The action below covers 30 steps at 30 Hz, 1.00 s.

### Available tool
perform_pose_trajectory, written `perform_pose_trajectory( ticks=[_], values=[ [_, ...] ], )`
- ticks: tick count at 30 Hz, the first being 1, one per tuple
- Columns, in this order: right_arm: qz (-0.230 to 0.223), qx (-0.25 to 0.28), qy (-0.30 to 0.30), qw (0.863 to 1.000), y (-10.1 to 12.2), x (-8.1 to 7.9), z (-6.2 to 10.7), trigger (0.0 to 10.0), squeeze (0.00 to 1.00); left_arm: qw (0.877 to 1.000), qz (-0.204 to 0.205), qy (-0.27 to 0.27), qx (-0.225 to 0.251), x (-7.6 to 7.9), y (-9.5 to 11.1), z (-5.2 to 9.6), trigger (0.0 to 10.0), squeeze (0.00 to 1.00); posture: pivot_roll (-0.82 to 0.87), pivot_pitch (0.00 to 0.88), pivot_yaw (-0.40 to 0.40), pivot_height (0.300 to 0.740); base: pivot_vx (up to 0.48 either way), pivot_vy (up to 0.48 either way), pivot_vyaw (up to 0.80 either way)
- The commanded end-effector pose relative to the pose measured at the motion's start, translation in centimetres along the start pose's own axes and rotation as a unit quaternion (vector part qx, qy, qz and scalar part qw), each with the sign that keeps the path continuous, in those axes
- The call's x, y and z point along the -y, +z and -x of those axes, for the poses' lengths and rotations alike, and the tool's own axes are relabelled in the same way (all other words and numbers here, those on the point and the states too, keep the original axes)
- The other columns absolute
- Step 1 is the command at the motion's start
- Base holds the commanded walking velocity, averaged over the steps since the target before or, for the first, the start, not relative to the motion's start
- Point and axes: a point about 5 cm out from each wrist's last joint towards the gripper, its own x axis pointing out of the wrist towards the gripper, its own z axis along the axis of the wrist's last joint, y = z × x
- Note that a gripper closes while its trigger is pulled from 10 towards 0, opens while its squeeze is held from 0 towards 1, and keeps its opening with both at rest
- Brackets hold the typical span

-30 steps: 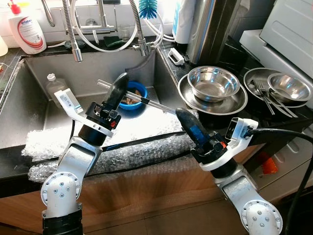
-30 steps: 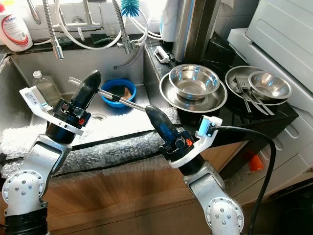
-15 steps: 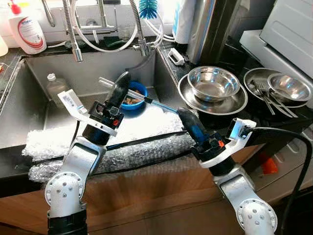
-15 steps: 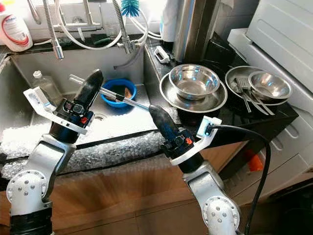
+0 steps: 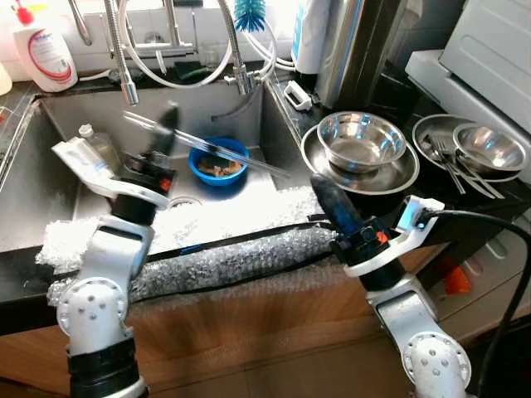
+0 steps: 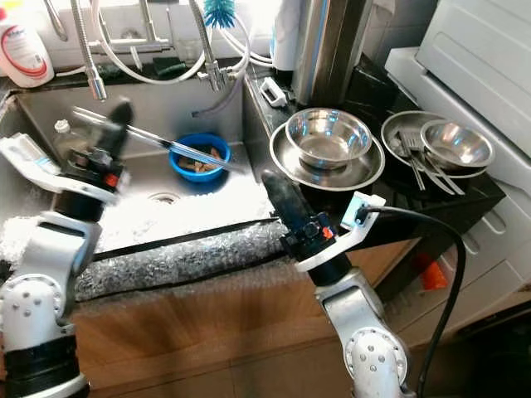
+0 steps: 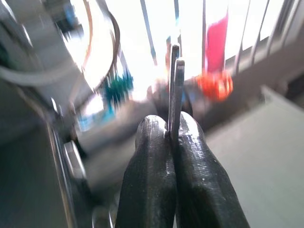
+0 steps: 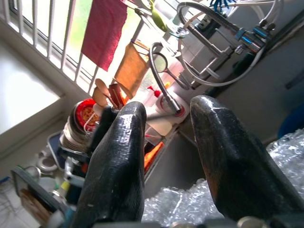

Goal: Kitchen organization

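Left gripper (image 5: 168, 112): clamped on long thin metal chopsticks (image 5: 217, 149); swung leftward and higher than half a second ago, blurred by motion.
Chopsticks: above steel sink basin (image 5: 50, 199), free ends over round blue plastic bowl (image 5: 217, 162); earlier tips reached the right gripper, now well apart from it.
Right gripper (image 5: 319, 186): fingers (image 8: 118, 156) apart, holding nothing; over sink's right edge.
Bubble wrap sheet (image 5: 224, 253): draped along sink front edge.
Blue bowl: in basin, food scraps inside.
Clear plastic bottle (image 5: 95, 145): in basin, behind left arm.
Stacked steel bowls (image 5: 362, 149): counter, right of sink.
Steel plate with forks (image 5: 452, 153): farther right.
White detergent bottle (image 5: 46, 54): back ledge, left.
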Motion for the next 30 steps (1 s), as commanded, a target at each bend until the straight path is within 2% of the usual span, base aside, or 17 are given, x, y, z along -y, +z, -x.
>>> perform_pose_trajectory(
  ticks=[1, 6, 7, 8, 9, 10, 14, 18, 19, 20, 21, 23, 25, 26, 27, 28, 30],
  values=[
    [0.02, 0.001, -0.013, 1.0, 0.3, 0.1, 0.2, 10.0, 0.0, 0.999, -0.022, 0.021, 0.033, -0.1, 1.1, -0.5, 0.0, 0.0, 0.07, 0.119, -0.03, 0.74, 0.0, 0.0, 0.0],
    [0.049, -0.013, -0.022, 0.998, 0.3, 0.2, 0.2, 10.0, 0.0, 0.994, -0.052, 0.049, 0.079, -0.3, 2.9, -1.0, 0.0, 0.0, 0.06, 0.119, -0.03, 0.74, 0.0, 0.0, 0.0],
    [0.054, -0.013, -0.023, 0.998, 0.4, 0.2, 0.1, 10.0, 0.0, 0.991, -0.076, 0.065, 0.091, -0.6, 3.4, -1.1, 0.0, 0.0, 0.06, 0.118, -0.031, 0.74, 0.0, 0.0, 0.0],
    [0.062, -0.014, -0.024, 0.998, 0.5, 0.1, 0.1, 10.0, 0.0, 0.984, -0.124, 0.084, 0.098, -0.8, 3.9, -1.1, 0.7, 0.0, 0.06, 0.119, -0.031, 0.74, 0.0, 0.0, 0.0],
    [0.08, -0.018, -0.023, 0.996, 0.6, -0.1, -0.1, 10.0, 0.0, 0.964, -0.206, 0.122, 0.114, -1.2, 4.8, -1.2, 5.4, 0.0, 0.06, 0.118, -0.03, 0.74, 0.0, 0.0, 0.0],
    [0.089, -0.022, -0.021, 0.996, 0.6, -0.3, -0.2, 10.0, 0.0, 0.954, -0.243, 0.129, 0.116, -1.2, 5.0, -1.2, 10.0, 0.0, 0.06, 0.118, -0.03, 0.74, 0.0, 0.0, 0.0],
    [0.12, -0.038, -0.022, 0.992, 0.3, -0.7, -0.4, 10.0, 0.0, 0.923, -0.351, 0.124, 0.102, -0.9, 4.9, -1.4, 10.0, 0.0, 0.06, 0.118, -0.031, 0.74, 0.0, 0.0, 0.0],
    [0.162, -0.047, -0.041, 0.985, 0.4, -0.5, -0.5, 10.0, 0.0, 0.899, -0.412, 0.127, 0.078, -1.5, 4.4, -1.2, 10.0, 0.0, 0.06, 0.115, -0.032, 0.74, 0.0, 0.0, 0.0],
    [0.185, -0.052, -0.05, 0.98, 0.4, -0.4, -0.5, 10.0, 0.0, 0.888, -0.437, 0.124, 0.064, -1.6, 4.1, -1.0, 10.0, 0.0, 0.06, 0.115, -0.032, 0.74, 0.0, 0.0, 0.0],
    [0.208, -0.059, -0.057, 0.975, 0.5, -0.3, -0.5, 10.0, 0.0, 0.883, -0.449, 0.122, 0.052, -1.8, 3.8, -1.0, 10.0, 0.0, 0.06, 0.117, -0.031, 0.74, 0.0, 0.0, 0.0],
    [0.234, -0.063, -0.069, 0.968, 0.6, -0.1, -0.3, 10.0, 0.0, 0.869, -0.479, 0.118, 0.036, -2.1, 3.4, -0.7, 10.0, 0.0, 0.06, 0.115, -0.033, 0.74, 0.0, 0.0, 0.0],
    [0.269, -0.065, -0.089, 0.957, 1.0, 0.2, 0.1, 10.0, 0.0, 0.85, -0.514, 0.115, 0.01, -2.7, 3.1, -0.2, 10.0, 0.0, 0.07, 0.113, -0.03, 0.74, 0.0, 0.0, 0.0],
    [0.318, -0.067, -0.121, 0.938, 1.9, 0.8, 1.2, 10.0, 0.0, 0.816, -0.568, 0.102, -0.031, -3.6, 2.8, 0.8, 10.0, 0.0, 0.06, 0.113, -0.026, 0.74, 0.0, 0.0, 0.0],
    [0.318, -0.067, -0.121, 0.938, 1.9, 0.8, 1.2, 10.0, 0.0, 0.816, -0.568, 0.102, -0.031, -3.6, 2.8, 0.8, 10.0, 0.0, 0.06, 0.113, -0.026, 0.74, 0.0, 0.0, 0.0],
    [0.323, -0.067, -0.125, 0.936, 2.0, 0.9, 1.4, 10.0, 0.0, 0.81, -0.576, 0.103, -0.035, -3.8, 2.8, 1.0, 10.0, 0.0, 0.06, 0.113, -0.026, 0.74, 0.0, 0.0, 0.0],
    [0.344, -0.07, -0.138, 0.926, 2.3, 1.1, 1.9, 10.0, 0.0, 0.783, -0.614, 0.09, -0.042, -3.9, 3.0, 1.3, 10.0, 0.0, 0.06, 0.108, -0.024, 0.74, 0.0, 0.0, 0.0],
    [0.36, -0.065, -0.158, 0.917, 2.7, 1.4, 2.4, 10.0, 0.0, 0.768, -0.633, 0.086, -0.044, -4.0, 3.2, 1.4, 10.0, 0.0, 0.06, 0.102, -0.024, 0.74, 0.0, 0.0, 0.0]
  ],
)
